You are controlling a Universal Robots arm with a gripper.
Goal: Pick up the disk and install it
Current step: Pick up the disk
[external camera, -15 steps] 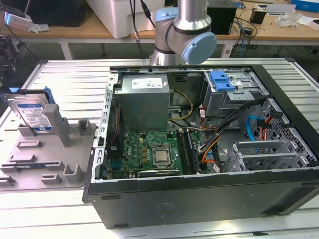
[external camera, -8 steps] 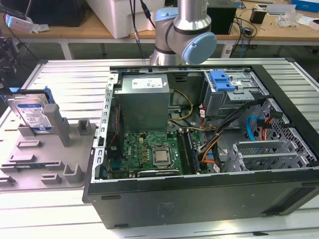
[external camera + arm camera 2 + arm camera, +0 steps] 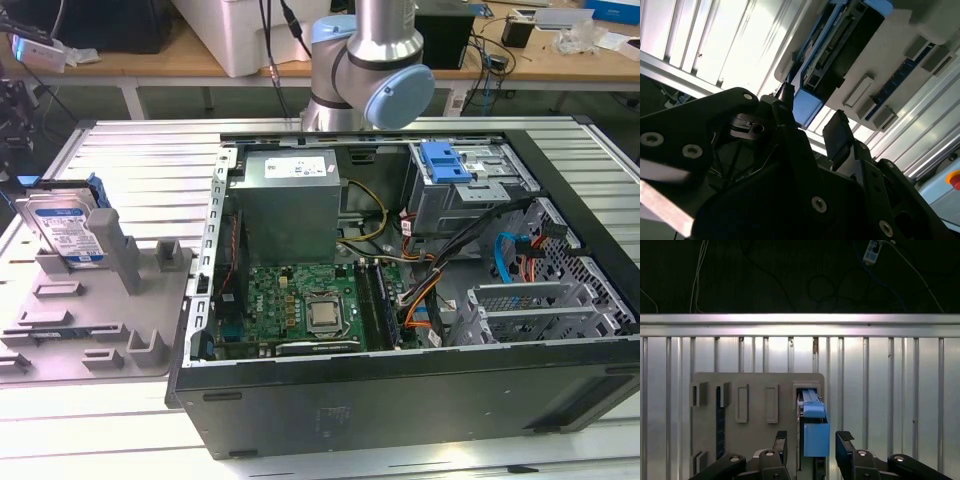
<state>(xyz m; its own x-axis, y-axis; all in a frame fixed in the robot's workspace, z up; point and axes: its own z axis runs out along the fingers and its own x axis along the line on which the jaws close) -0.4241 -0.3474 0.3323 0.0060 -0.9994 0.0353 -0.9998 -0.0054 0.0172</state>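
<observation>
The gripper [image 3: 812, 437] has its fingers spread, one on either side of the disk [image 3: 810, 412], with no contact visible. Between them, the disk stands on edge in a grey holder [image 3: 755, 385] that rests on the slatted table [image 3: 890, 390].

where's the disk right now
The disk stands on edge in the grey holder at the exterior view's left, beside the open computer case. In the first wrist view it lies in line with the open gripper.
</observation>
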